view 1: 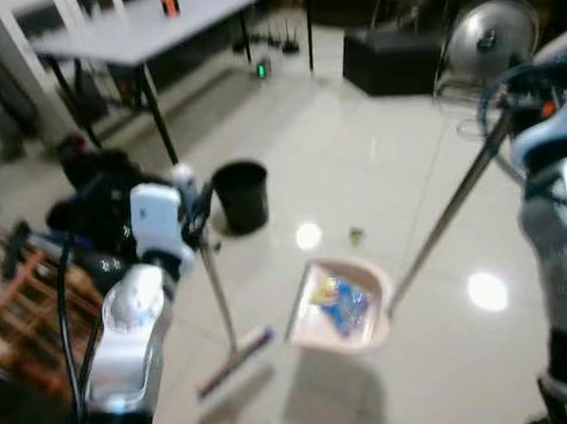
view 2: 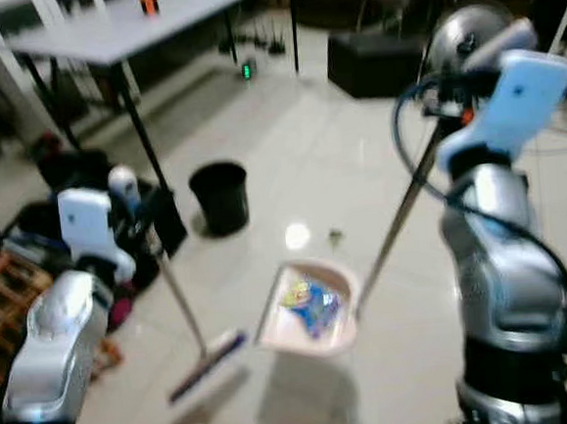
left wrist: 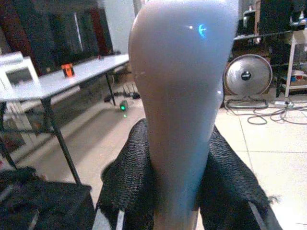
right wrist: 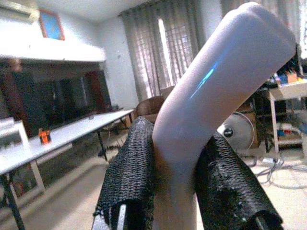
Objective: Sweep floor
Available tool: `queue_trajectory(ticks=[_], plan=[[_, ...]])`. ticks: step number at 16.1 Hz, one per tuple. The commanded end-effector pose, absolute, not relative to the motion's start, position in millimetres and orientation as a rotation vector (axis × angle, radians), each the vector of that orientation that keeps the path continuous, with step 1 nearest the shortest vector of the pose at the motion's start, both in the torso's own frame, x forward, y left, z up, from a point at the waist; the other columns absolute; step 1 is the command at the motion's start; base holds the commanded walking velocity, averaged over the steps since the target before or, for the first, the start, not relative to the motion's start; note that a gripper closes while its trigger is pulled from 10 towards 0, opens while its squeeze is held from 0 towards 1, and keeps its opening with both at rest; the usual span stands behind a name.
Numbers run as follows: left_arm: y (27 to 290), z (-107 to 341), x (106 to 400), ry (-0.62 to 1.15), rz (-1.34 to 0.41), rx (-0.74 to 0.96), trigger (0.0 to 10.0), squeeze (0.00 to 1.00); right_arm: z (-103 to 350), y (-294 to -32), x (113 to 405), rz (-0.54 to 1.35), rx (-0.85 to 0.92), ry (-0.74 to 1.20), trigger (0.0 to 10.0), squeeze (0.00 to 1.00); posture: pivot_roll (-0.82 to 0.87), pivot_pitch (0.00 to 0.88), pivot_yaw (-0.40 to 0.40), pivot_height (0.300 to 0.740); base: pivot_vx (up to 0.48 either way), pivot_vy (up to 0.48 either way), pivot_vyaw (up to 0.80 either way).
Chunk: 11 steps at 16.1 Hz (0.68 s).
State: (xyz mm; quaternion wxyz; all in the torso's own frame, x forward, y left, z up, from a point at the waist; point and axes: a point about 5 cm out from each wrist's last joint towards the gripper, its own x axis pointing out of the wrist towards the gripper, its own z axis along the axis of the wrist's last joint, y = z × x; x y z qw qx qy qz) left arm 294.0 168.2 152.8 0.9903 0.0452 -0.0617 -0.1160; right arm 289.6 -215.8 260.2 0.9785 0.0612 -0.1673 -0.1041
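My left gripper (view 1: 197, 217) is shut on the top of a broom handle (left wrist: 182, 105). The broom head (view 1: 238, 361) hangs just above the tiled floor, left of a beige dustpan (view 1: 340, 306). Blue and yellow litter (view 1: 342, 301) lies inside the dustpan. My right gripper (view 2: 449, 110) is shut on the dustpan's long handle (view 1: 450, 209), whose bent pale grip (right wrist: 211, 96) sits between the black fingers (right wrist: 129, 177). A small scrap (view 1: 356, 235) lies on the floor just beyond the dustpan.
A black bin (view 1: 242, 196) stands behind the broom. A grey table (view 1: 151, 26) is at the back left, a black box (view 1: 389, 58) and a floor fan (view 1: 491, 38) at the back right. Dark bags (view 1: 94, 178) and wooden slats (view 1: 16, 312) lie to the left.
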Motion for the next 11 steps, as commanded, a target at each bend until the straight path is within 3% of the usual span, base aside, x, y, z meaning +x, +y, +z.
queue_trajectory(ticks=[1, 11], plan=[[174.7, 162.2, 294.5, -0.148, -0.213, 0.119, 10.0, 0.0, 271.0, -210.9, 288.3, -0.189, 0.137, -0.364, 10.0, 0.0, -0.02, 0.0, 0.07, 0.74, 0.292, 0.0, 0.0], [172.9, 155.4, 292.3, -0.12, -0.194, 0.106, 10.0, 0.0, 277.4, -207.7, 292.1, -0.134, 0.057, -0.371, 10.0, 0.0, -0.01, 0.0, 0.048, 0.74, 0.308, 0.0, 0.0]])
